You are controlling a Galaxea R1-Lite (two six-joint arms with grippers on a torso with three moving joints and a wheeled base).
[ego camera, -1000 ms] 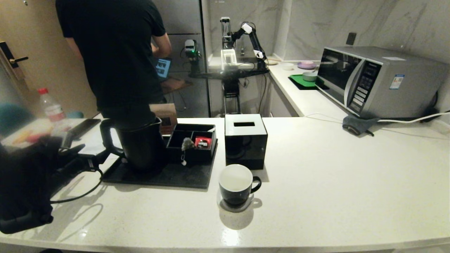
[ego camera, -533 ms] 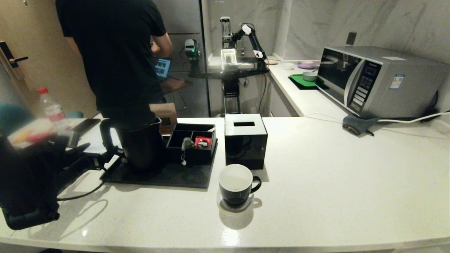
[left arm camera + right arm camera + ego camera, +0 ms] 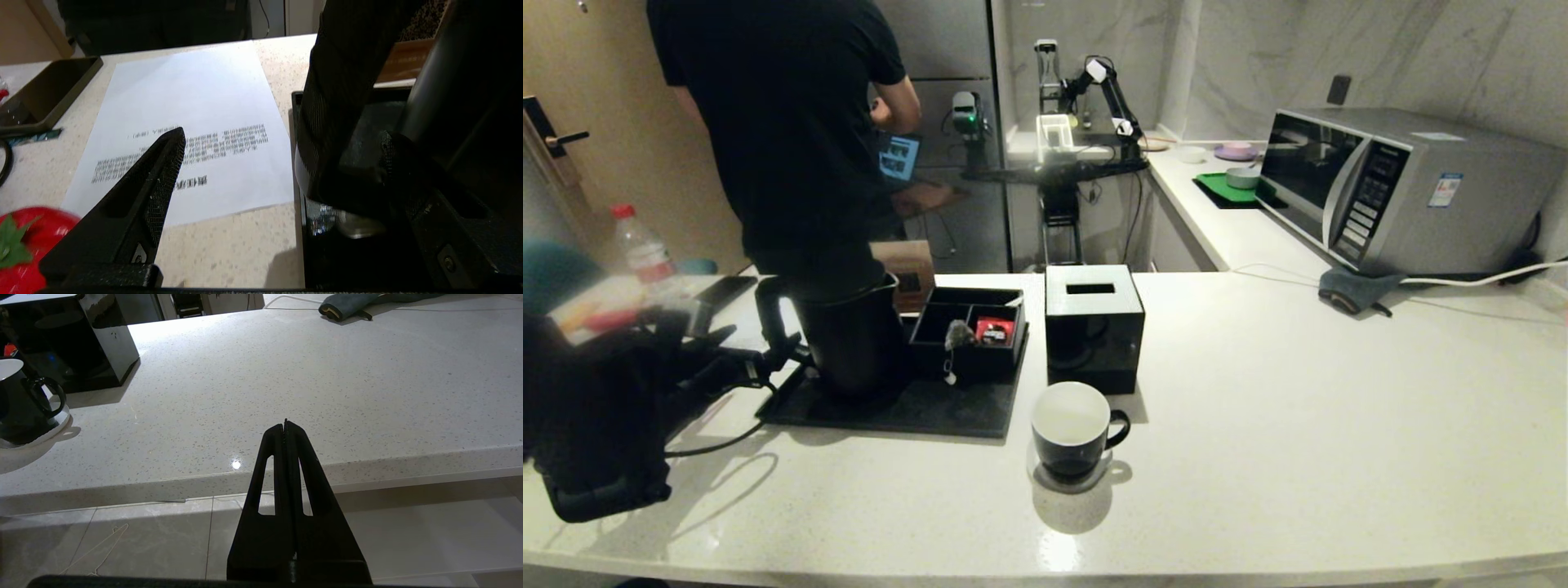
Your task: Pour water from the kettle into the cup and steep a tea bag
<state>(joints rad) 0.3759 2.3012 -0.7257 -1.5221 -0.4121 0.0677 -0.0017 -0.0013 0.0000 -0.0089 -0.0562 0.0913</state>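
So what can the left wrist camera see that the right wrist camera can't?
Only the left wrist view shows the printed paper, the kettle handle between the left gripper's open jaws, and a red strawberry-like thing. Only the right wrist view shows the cup, the black box, a grey cloth and the shut right gripper. Both show the speckled counter.

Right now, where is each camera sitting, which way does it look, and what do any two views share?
Head view: high on the robot, looking forward and down over the counter at the kettle and cup; left arm at the left edge.
Left wrist view: behind the open left tool, its fingers astride the kettle's handle.
Right wrist view: below the counter's edge, behind the shut right tool.
Shared: head and right wrist views both show the cup and black box.
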